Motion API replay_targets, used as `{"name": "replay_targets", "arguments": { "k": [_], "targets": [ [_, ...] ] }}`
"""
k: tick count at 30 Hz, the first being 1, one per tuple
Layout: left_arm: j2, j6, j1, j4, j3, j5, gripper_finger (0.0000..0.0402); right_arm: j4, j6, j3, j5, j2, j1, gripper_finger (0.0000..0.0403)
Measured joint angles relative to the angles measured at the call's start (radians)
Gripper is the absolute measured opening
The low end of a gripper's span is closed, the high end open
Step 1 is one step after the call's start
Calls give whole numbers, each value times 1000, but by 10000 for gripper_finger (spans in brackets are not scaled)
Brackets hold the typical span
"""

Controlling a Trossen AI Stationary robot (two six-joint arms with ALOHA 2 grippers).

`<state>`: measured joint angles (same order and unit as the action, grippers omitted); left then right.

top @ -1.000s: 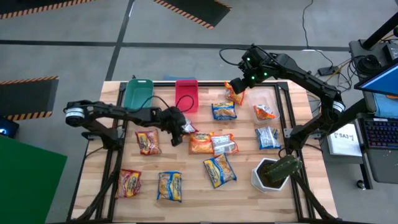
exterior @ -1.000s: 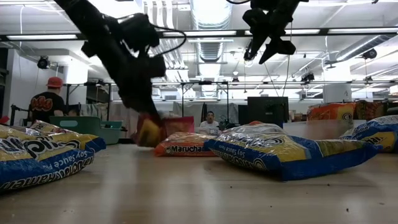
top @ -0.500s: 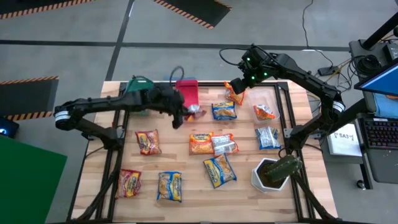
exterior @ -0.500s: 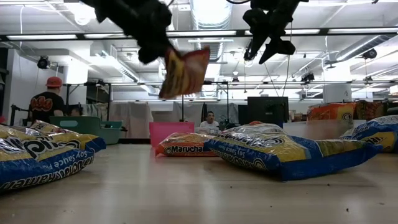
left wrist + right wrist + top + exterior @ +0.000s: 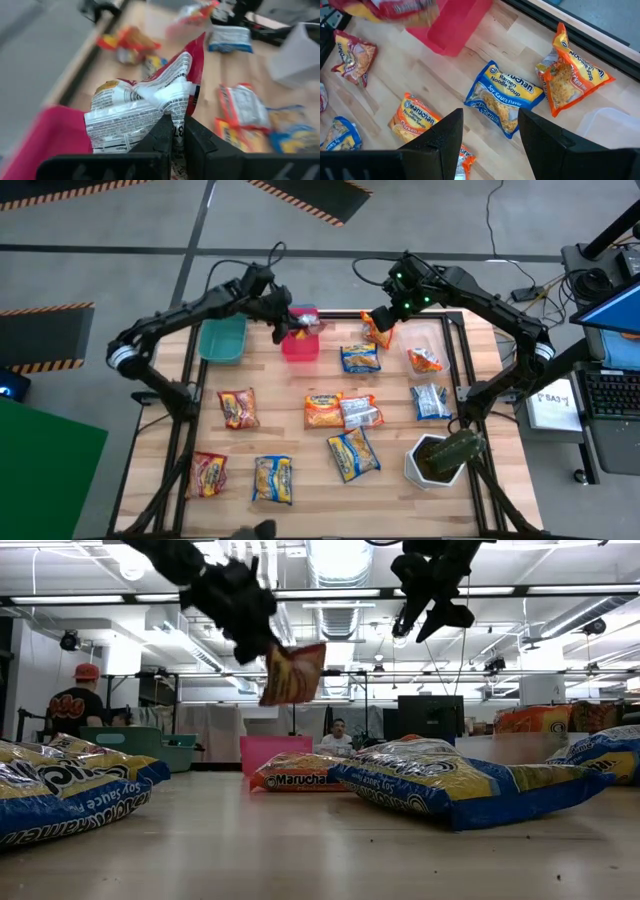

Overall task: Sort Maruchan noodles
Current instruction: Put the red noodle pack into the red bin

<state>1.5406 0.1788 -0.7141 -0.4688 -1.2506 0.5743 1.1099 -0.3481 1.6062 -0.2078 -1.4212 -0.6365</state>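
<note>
Left gripper (image 5: 291, 326) jaws clamped on red packet (image 5: 305, 326), hanging long axis down, directly above pink bin (image 5: 299, 346) at bench far edge. Right gripper (image 5: 381, 318) jaws part-open, empty, hovering right of bin.

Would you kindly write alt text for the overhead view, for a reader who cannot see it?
Overhead view: the left hand holds a red noodle packet above the pink bin, with a teal bin beside it. The right hand hovers open over the table's far side; other noodle packets lie scattered on the wooden table.
</note>
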Motion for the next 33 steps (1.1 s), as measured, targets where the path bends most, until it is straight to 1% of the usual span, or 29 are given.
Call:
{"name": "replay_targets", "arguments": {
  "k": [3, 5, 9, 16, 26, 33],
  "targets": [
    [50, 22, -27, -16, 14, 103, 5, 1, 5, 0, 0, 0, 3, 178],
    [79, 47, -34, -46, 16, 124, 5, 1, 6, 0, 0, 0, 4, 178],
    [113, 95, -39, -74, 15, 124, 5, 1, 7, 0, 0, 0, 4, 178],
    [147, 120, -41, -80, 16, 123, 6, 0, 7, 0, 0, 0, 4, 178],
    [154, 124, -42, -79, 18, 115, 6, 0, -17, 0, 0, 0, 4, 178],
    [154, 127, -42, -79, 19, 89, 6, 0, -19, 0, 0, 0, 4, 178]
  ]
}}
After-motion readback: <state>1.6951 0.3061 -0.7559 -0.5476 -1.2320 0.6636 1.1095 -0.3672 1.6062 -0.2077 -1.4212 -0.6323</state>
